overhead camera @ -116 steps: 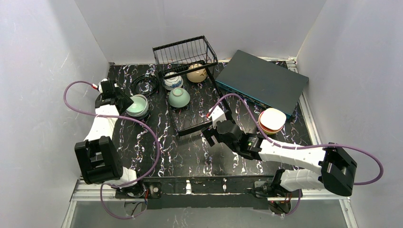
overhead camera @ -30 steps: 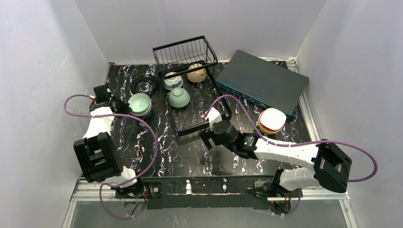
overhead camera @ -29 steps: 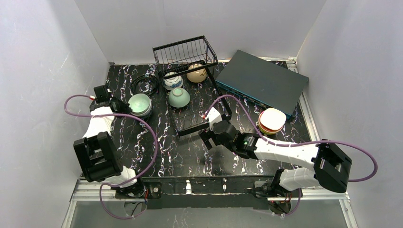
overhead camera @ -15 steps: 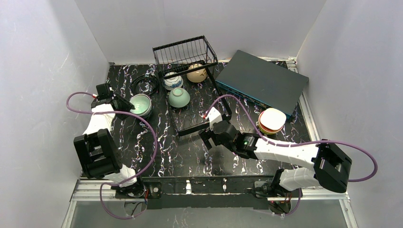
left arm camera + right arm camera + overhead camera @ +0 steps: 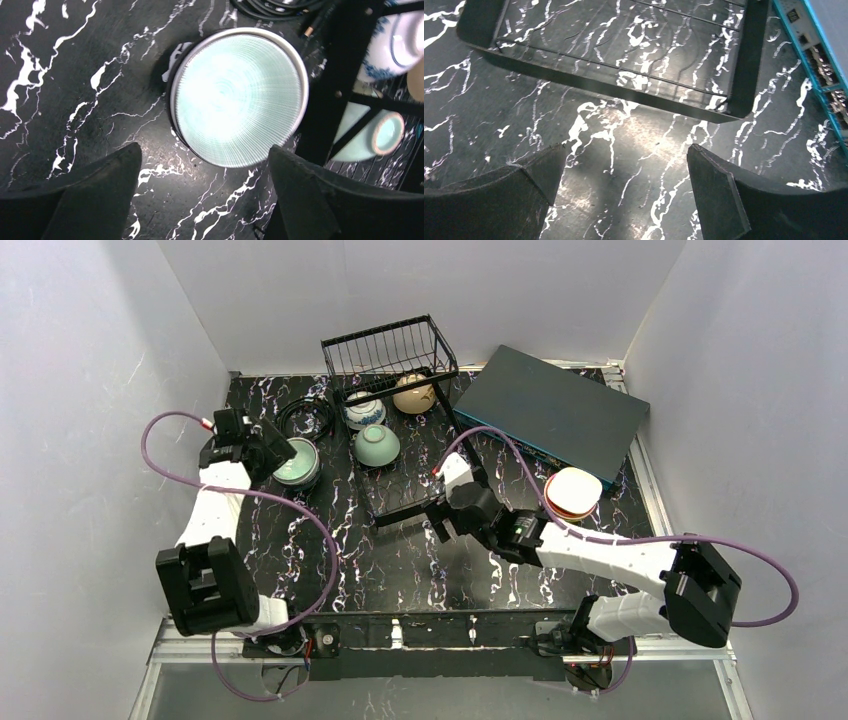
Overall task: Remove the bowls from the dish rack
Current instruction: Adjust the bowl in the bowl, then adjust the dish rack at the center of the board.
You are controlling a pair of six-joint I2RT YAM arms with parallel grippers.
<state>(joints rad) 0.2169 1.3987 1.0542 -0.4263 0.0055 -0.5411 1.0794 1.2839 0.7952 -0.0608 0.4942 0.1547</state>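
White walls close in a black table veined with white marble (image 5: 340, 550), and both my claws hang over it. The biggest thing on it, a flat dark grey-teal rectangular box (image 5: 550, 410), lies ahead of my right claw (image 5: 438, 518) and off to its right. Its teal front edge cuts the right side of that wrist's view. The long black wire dish rack (image 5: 400, 455) comes next. Its near end sits just ahead of my right claw, whose fingers are spread wide over bare table with nothing between them. The rack's raised basket tier stands at the far end, well beyond that claw.

My left claw (image 5: 204, 157) is spread wide too, gripping nothing. Just ahead of its fingertips, apart from them, a round pale green ribbed bowl (image 5: 240, 95) sits upright on the table, a dark rim showing beneath it. To this claw's right, inside the rack, lie three more bowls: a pale green glazed bowl turned foot-up (image 5: 376, 445) nearest, a blue-and-white bowl (image 5: 364, 412) beyond it, and a beige bowl (image 5: 413, 392) farthest. To the right of my right claw, near the box, stands a stack of bowls (image 5: 572, 492), white on top with orange below. A coil of black cable (image 5: 305, 418) lies just beyond the ribbed bowl
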